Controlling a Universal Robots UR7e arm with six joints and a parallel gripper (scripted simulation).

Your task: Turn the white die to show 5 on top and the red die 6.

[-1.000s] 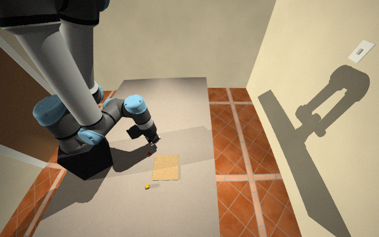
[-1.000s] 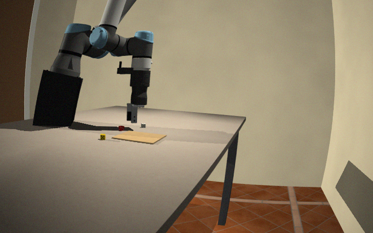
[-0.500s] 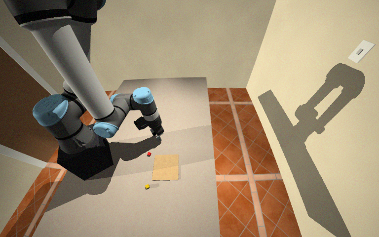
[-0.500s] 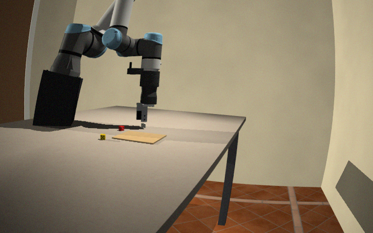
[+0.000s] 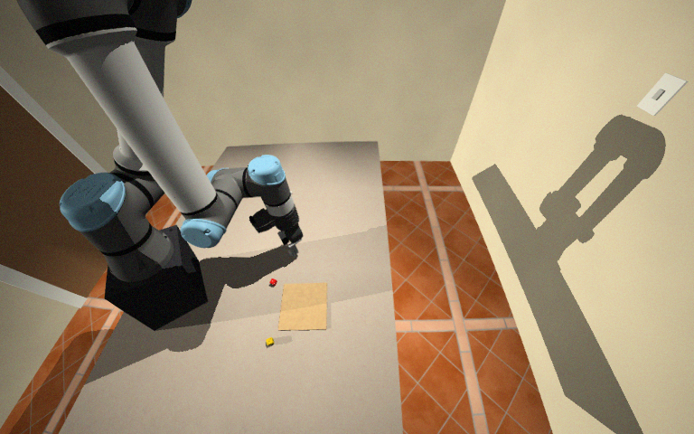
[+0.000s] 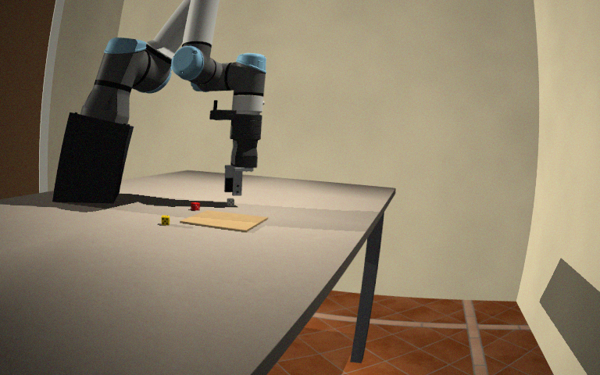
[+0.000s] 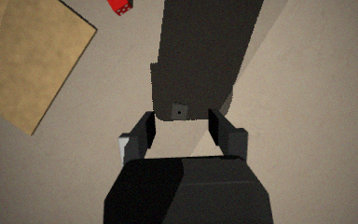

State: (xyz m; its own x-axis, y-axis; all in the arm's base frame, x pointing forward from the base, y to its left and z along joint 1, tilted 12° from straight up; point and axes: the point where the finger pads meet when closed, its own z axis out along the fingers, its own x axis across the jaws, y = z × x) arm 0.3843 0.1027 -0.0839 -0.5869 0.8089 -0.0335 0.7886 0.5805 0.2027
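The white die [image 7: 179, 112] lies on the bare table in the gripper's shadow, one pip on top; it also shows in the exterior view [image 6: 230, 201]. My gripper [image 7: 181, 120] [image 6: 234, 185] is open and empty, hovering right above this die. In the top view the gripper [image 5: 291, 244] hides the die. The red die [image 5: 273, 281] [image 6: 194, 205] [image 7: 120, 6] lies on the table beside the tan mat [image 5: 303, 306] [image 6: 224, 219] [image 7: 37, 61], off it. The yellow die [image 5: 268, 341] [image 6: 165, 219] lies on the table near the mat's other end, also off it.
The robot's black base [image 5: 153, 286] stands at the table's left edge. The table's right edge [image 5: 391, 286] drops to a tiled floor. A wall stands further to the right.
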